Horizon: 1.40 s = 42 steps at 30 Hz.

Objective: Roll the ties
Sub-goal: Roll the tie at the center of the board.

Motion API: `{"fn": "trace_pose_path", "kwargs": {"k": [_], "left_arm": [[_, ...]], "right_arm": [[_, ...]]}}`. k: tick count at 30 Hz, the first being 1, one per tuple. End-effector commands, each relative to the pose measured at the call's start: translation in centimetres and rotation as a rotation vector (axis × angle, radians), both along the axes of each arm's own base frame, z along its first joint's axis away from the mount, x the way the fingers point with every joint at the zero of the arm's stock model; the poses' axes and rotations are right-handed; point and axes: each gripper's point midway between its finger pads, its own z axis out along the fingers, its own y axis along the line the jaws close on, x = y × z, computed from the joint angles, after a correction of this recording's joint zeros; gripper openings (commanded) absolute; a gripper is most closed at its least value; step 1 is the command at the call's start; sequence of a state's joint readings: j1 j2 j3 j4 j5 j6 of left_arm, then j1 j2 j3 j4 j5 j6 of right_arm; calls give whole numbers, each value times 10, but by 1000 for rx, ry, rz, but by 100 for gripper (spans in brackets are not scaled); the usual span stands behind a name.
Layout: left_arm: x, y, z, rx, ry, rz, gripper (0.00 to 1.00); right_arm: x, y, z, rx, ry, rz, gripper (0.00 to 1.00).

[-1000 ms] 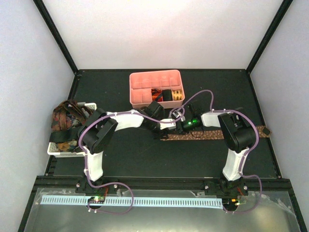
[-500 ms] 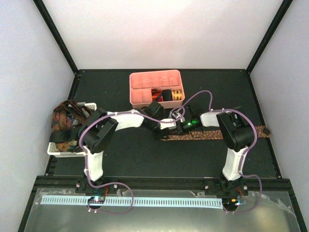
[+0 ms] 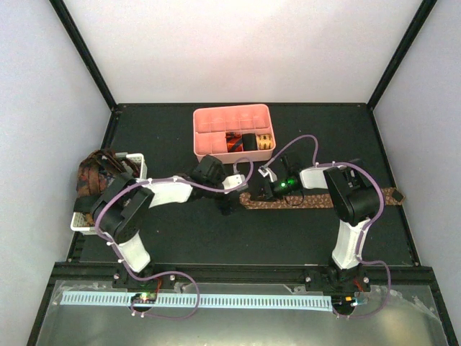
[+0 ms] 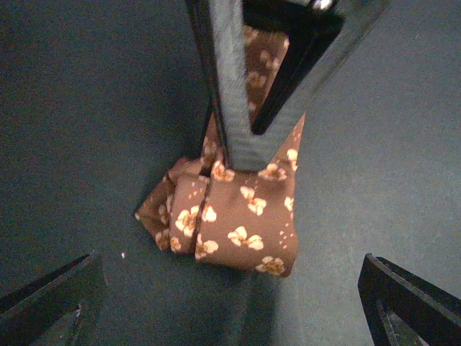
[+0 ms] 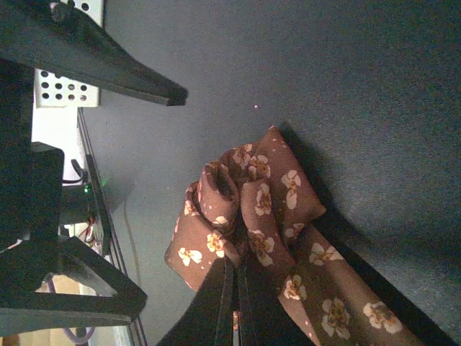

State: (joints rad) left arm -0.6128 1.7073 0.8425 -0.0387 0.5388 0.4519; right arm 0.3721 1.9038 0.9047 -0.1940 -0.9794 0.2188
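Note:
A brown tie [image 3: 324,198] with a pale flower print lies across the mat, its left end wound into a loose roll [image 4: 238,216]. My right gripper [image 3: 256,194] is shut on that roll [image 5: 252,194], its jaws [image 5: 234,277] pinched together on the fabric from behind. My left gripper [image 3: 226,205] stands open just left of the roll, apart from it, with its fingertips [image 4: 50,303] spread wide at both lower corners of the left wrist view. Rolled black, red-orange and gold ties [image 3: 248,142] sit in the pink tray [image 3: 198,133].
A white slotted basket [image 3: 134,158] at the left edge holds a heap of more ties [image 3: 97,176]. The pink tray stands behind the two grippers. A white slotted strip [image 3: 194,300] lies along the front, below the arm bases.
My left gripper has opened, let go of the roll and drawn back to the left. My right gripper has shut on the roll and stays there.

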Motion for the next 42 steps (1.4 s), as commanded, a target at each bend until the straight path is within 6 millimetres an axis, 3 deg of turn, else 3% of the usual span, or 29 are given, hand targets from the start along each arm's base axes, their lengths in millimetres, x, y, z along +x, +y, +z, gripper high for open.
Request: {"fn": "trace_pose_path", "kwargs": {"k": [1,5,11,20,23,26,27,28,29,31,35,42], "left_arm": [[13,-19,4,-70,-54,-36,99],[10,-25,-17,-15,-46,-60,99],[4,-34,-29,4,-65,-106,95],[-11,-34,-29,3,-29,-185,52],[-14,-34,-30,1,-25,-198,43],[-13,-34,-28,1,-30,-198,41],[-13,-34,-27,0,-33,-196,42],[-13,-34,-25,-5,-35,-193,49],[-14,-34,-24,-11,-34,-192,63],[-12,-35,-22,-24,-31,-177,73],[-9,-38,-19,-48,-20,-143,85],[1,-44,-25,-52,-58,-112,94]], "right_arm": [[0,-1,-3,7,2,-8,2],[-1,0,-1,23,12,-7,2],[-3,1,4,38,13,3,2],[2,6,20,77,-3,0,2],[2,7,21,80,3,1,2],[2,6,21,74,2,3,2],[2,6,20,70,-1,4,2],[2,5,19,67,1,3,2],[2,5,19,67,5,1,2],[1,5,17,68,18,-1,2],[-3,5,15,72,30,-2,2],[-5,5,18,83,32,-2,2]]}}
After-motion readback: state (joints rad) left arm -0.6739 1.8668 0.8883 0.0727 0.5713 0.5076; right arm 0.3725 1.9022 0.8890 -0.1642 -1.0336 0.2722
